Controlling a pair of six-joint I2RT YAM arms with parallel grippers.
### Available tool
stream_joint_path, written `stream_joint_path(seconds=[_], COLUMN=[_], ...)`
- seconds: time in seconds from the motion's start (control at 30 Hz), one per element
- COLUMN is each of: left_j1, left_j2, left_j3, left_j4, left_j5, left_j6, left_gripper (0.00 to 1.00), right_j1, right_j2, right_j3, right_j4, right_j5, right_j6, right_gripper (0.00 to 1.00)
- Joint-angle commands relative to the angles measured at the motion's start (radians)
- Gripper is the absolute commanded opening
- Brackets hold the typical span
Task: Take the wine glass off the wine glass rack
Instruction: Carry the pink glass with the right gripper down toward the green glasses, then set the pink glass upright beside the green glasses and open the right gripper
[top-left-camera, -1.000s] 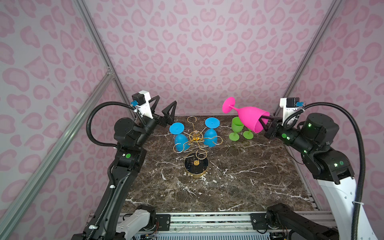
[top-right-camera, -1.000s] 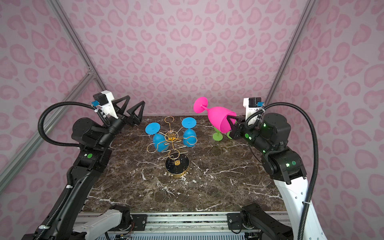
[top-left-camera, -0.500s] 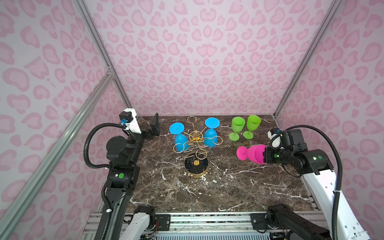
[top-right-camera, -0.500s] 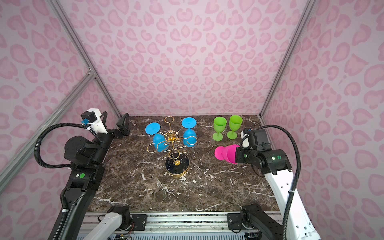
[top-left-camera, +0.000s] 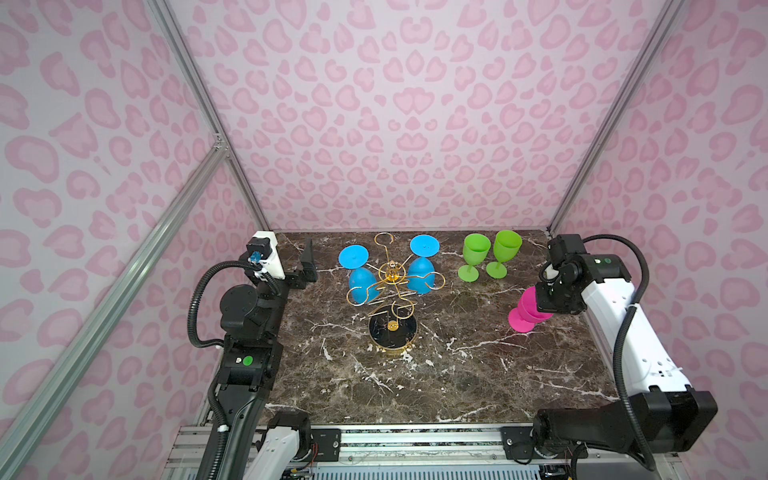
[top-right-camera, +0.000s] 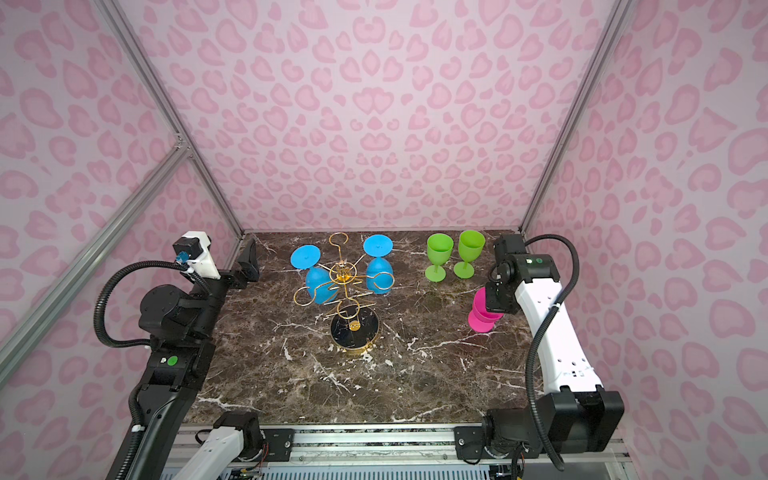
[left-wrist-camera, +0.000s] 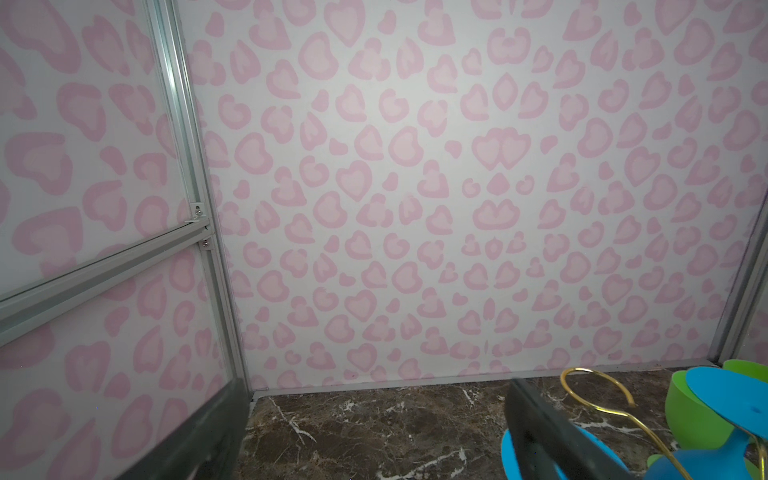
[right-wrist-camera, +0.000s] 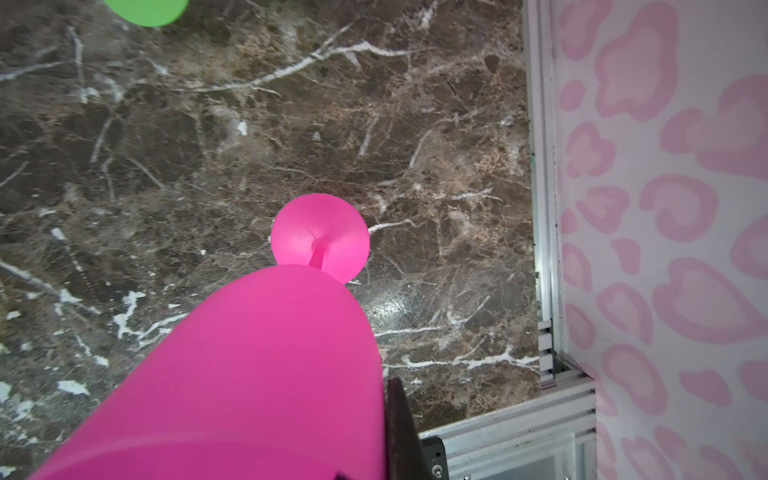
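Note:
The gold wire wine glass rack (top-left-camera: 392, 275) (top-right-camera: 344, 273) stands on its round black base (top-left-camera: 392, 329) mid-table. Two blue glasses (top-left-camera: 360, 283) (top-left-camera: 422, 274) hang upside down from it. A pink wine glass (top-left-camera: 527, 311) (top-right-camera: 481, 316) (right-wrist-camera: 257, 365) is held off the rack at the right side, foot (right-wrist-camera: 320, 241) down above the marble. My right gripper (top-left-camera: 548, 297) (top-right-camera: 496, 297) (right-wrist-camera: 384, 440) is shut on its bowl rim, one finger (right-wrist-camera: 399, 428) outside. My left gripper (top-left-camera: 302, 266) (top-right-camera: 244, 268) (left-wrist-camera: 374, 440) hangs open and empty at the back left, left of the rack.
Two green glasses (top-left-camera: 473, 254) (top-left-camera: 505, 249) stand upright at the back right, behind the pink one. The metal frame rail (right-wrist-camera: 544, 208) and patterned wall run close beside the right gripper. In the left wrist view a gold hook (left-wrist-camera: 594, 386) lies just past the right finger.
The right arm swung the pink glass down from high in the air, turned it foot-down and lowered it toward the right side of the table. The left arm dropped and drew back to the corner.

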Motion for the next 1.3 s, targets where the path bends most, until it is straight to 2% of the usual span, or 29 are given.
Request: stream_joint_path(seconds=[0.0,0.17,0.57,0.8,0.9,1.1,1.27], left_j1=[-0.012,-0.036,-0.054,-0.06,-0.063,-0.064,-0.063], left_j2=[-0.022,-0.055,-0.121,-0.127,-0.126,-0.124,-0.122], left_j3=[-0.022,-0.046,-0.047,-0.042,-0.04,-0.042,-0.037], left_j4=[0.07,0.089,0.068,0.065,0.065,0.065,0.065], left_j5=[-0.03,-0.046,-0.045,-0.043,-0.042,-0.039,-0.051], left_j6=[0.064,0.113,0.142,0.154,0.156,0.15,0.147], left_gripper=[0.97,0.97,0.97,0.97,0.97,0.97,0.97], right_j1=[-0.032,-0.095,-0.138,-0.14,-0.14,-0.062,0.068], right_j2=[0.073,0.217,0.465,0.534,0.54,0.483,0.432], right_j3=[0.066,0.205,0.476,0.542,0.546,0.505,0.444], right_j4=[0.0,-0.027,-0.051,-0.052,-0.054,-0.053,-0.041], right_j5=[0.03,-0.007,-0.012,0.001,-0.027,-0.024,-0.019], right_j6=[-0.009,-0.016,-0.017,-0.016,-0.022,-0.019,0.024], right_gripper=[0.0,0.0,0.0,0.0,0.0,0.0,0.0])
